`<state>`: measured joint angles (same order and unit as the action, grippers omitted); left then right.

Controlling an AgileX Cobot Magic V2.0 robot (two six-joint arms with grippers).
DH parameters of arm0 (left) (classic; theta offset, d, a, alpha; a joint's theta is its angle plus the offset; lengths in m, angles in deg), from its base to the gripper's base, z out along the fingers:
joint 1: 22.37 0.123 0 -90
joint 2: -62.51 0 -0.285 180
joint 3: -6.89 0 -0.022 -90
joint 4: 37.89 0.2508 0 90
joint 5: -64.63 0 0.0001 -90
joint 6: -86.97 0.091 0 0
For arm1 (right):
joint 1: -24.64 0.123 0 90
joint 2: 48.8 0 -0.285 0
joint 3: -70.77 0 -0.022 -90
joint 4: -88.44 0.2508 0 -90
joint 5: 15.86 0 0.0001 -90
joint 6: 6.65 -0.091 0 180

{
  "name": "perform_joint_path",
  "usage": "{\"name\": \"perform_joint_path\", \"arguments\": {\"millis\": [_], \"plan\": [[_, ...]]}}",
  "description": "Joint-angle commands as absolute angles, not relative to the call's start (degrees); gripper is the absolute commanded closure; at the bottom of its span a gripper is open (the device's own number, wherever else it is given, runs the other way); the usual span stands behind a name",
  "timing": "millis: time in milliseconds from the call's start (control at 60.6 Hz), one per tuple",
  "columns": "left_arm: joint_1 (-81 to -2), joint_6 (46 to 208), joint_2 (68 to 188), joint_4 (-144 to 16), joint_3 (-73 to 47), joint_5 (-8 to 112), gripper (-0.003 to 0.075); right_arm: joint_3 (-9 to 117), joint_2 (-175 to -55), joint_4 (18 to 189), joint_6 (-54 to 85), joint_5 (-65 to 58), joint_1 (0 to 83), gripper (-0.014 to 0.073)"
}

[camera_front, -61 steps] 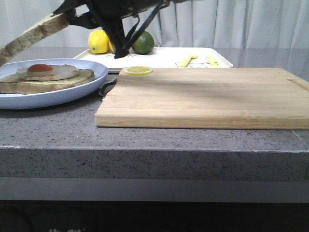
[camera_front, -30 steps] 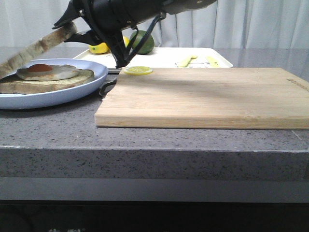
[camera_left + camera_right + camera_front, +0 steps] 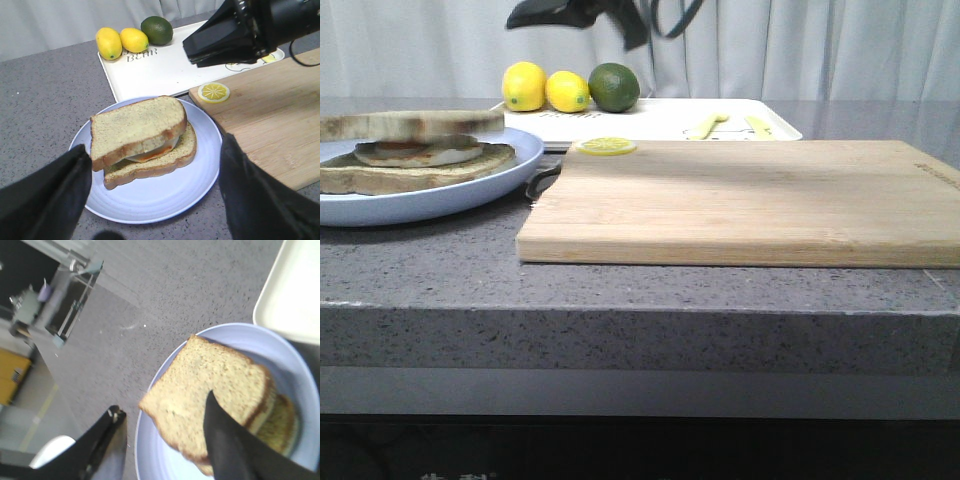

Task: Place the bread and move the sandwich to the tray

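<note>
The bread (image 3: 412,124) lies flat on the fried egg (image 3: 420,153) of the sandwich (image 3: 420,172), on the round pale blue plate (image 3: 470,195) at the left. My right gripper (image 3: 575,12) is open and empty, raised above and behind the plate. In the right wrist view its open gripper (image 3: 165,440) hangs over the bread (image 3: 210,390). My left gripper (image 3: 155,200) is open and empty, its fingers on either side of the plate (image 3: 150,200) and above it. The white tray (image 3: 650,118) lies behind the cutting board.
A pale wooden cutting board (image 3: 750,200) fills the middle and right, with a lemon slice (image 3: 605,146) on its far left corner. Two lemons (image 3: 524,86) and a lime (image 3: 616,87) sit at the tray's far left. Small yellow items (image 3: 705,125) lie on the tray.
My right gripper held the bread tilted over the egg. The bread now lies flat on the egg, and the gripper has let go and lifted up and to the right.
</note>
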<state>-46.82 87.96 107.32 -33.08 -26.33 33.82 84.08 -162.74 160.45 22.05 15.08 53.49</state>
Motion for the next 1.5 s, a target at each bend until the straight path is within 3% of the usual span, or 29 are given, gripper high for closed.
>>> {"name": "perform_joint_path", "arguments": {"millis": [0, 429, 1006, 1336, 1485], "plan": [[-47.3, 87.9, 107.7, -33.1, -24.5, 38.4, 0.0204, 86.2, -155.9, 153.5, 22.2, 17.7, 52.5, 0.0211], [-47.3, 87.9, 107.7, -33.1, -24.5, 38.4, 0.0204, 83.7, -137.6, 100.3, 2.5, 35.8, 52.3, 0.0212], [-47.3, 87.9, 107.7, -33.1, -24.6, 38.4, 0.0206, 43.7, -101.1, 99.4, 2.8, 19.4, 52.3, 0.0212], [-47.3, 87.9, 107.7, -33.2, -24.7, 37.7, 0.0206, 36.9, -91.7, 99.4, 2.8, 16.9, 52.3, 0.0212], [-46.7, 87.6, 108.2, -29.7, -21.9, 28.7, 0.0206, 36.9, -91.8, 99.4, 2.8, 17.3, 52.3, 0.0212]]}}
